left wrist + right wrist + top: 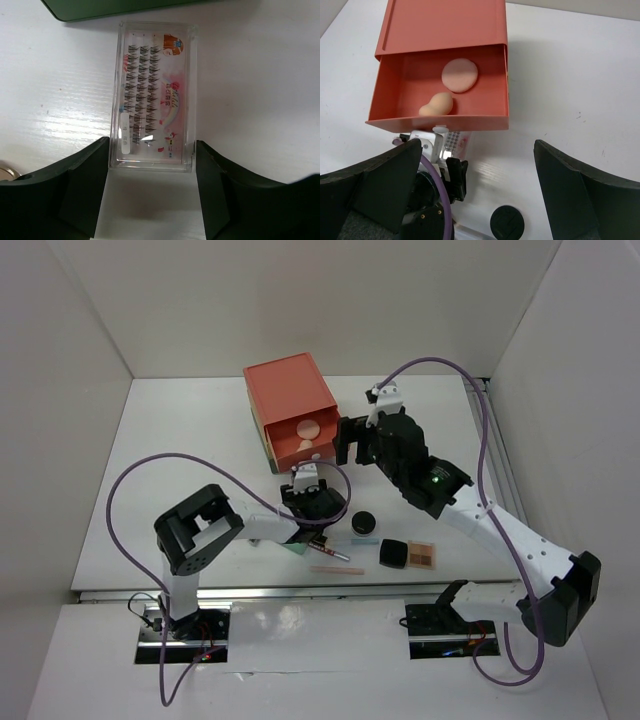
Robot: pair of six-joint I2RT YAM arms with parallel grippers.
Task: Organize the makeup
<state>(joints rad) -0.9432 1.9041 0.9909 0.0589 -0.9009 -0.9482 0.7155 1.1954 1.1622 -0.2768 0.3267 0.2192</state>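
Left end effector (151,155) closed on clear lash case (154,95), flat on table (260,100) between its fingers (85,190); grasp made, likely needing lift toward orange drawer (470,122); right end effector (479,165) open.

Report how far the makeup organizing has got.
Done: a round peach puff and a peach sponge lie in the open orange drawer. In hand: the left gripper grips the clear lash case. Left: round black compact, black square case, eyeshadow palette and pink pencil lie loose.
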